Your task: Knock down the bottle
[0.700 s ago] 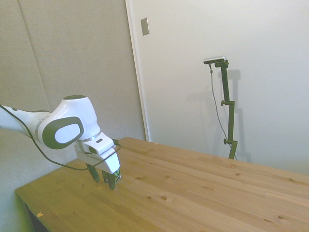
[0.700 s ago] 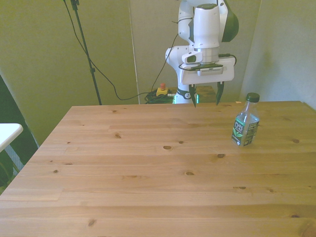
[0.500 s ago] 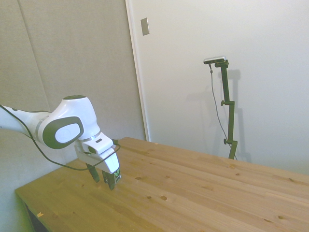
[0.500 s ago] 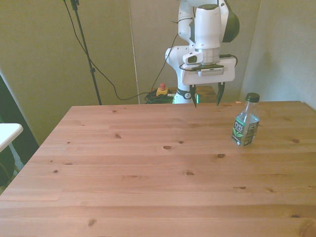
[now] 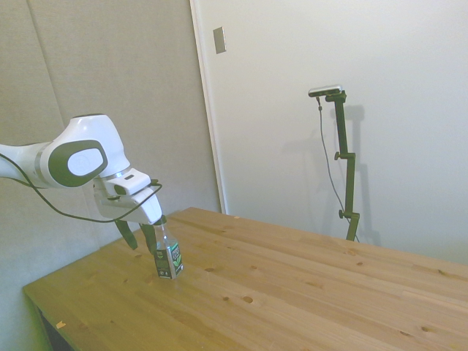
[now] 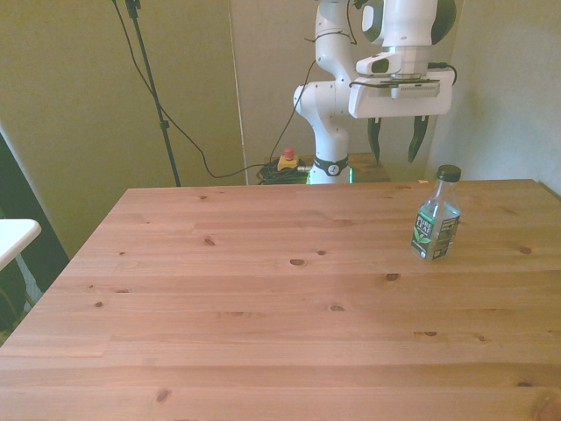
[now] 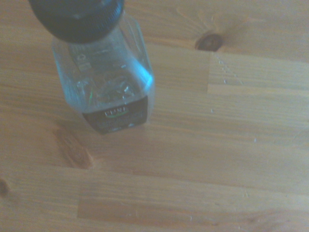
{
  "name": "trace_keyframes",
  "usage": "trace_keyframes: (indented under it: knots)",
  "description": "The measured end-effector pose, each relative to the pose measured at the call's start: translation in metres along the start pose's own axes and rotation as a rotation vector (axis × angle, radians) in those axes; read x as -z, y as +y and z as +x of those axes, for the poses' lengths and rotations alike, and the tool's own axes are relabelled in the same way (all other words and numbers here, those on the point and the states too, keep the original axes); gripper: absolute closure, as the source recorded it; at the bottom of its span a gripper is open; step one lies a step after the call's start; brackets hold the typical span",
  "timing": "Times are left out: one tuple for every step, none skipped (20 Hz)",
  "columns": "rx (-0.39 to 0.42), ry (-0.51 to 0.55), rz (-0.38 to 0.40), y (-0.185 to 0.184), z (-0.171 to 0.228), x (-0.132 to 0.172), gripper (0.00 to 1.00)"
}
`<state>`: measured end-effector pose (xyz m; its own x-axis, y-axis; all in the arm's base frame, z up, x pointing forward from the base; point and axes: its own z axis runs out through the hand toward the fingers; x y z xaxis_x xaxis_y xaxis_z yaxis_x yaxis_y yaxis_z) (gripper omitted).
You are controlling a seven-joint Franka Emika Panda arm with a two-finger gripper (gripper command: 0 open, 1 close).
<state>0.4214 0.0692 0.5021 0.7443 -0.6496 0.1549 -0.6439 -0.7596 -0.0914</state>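
Gripper (image 6: 395, 147) open, empty, above and behind upright bottle (image 6: 436, 224). My worry: sweeping too high, clearing the cap.

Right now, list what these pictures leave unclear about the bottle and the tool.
- Bottle label text: too small in the front view, blurred in the wrist view.
- Bottle cap: hidden behind the tool's fingers in the side view.
- Gap between tool and bottle: depth unreadable in the front view.

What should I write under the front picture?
Open gripper hangs above and behind the upright bottle on the table.
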Motion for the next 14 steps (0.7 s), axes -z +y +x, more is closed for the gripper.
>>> trace_keyframes:
  knots:
    - [0.007,0.008,0.002,-0.005,0.001,0.002,1.00]
    - [0.012,0.016,0.003,-0.012,0.002,0.003,1.00]
    - [0.013,0.025,0.002,-0.018,0.003,0.004,1.00]
    - [0.015,0.026,0.003,-0.025,0.003,0.003,1.00]
    - [0.018,0.026,0.003,-0.032,0.003,0.002,1.00]
    - [0.019,0.029,0.003,-0.039,0.004,0.002,1.00]
    - [0.019,0.033,0.001,-0.045,0.005,0.001,1.00]
    - [0.018,0.038,-0.002,-0.051,0.007,0.001,1.00]
    - [0.017,0.040,-0.005,-0.056,0.008,0.000,1.00]
    - [0.014,0.045,-0.010,-0.059,0.010,-0.002,1.00]
    - [0.011,0.049,-0.017,-0.062,0.012,-0.003,1.00]
    - [0.009,0.050,-0.022,-0.064,0.013,-0.006,1.00]
    - [0.006,0.048,-0.024,-0.067,0.015,-0.008,1.00]
    - [0.001,0.047,-0.024,-0.069,0.017,-0.009,1.00]
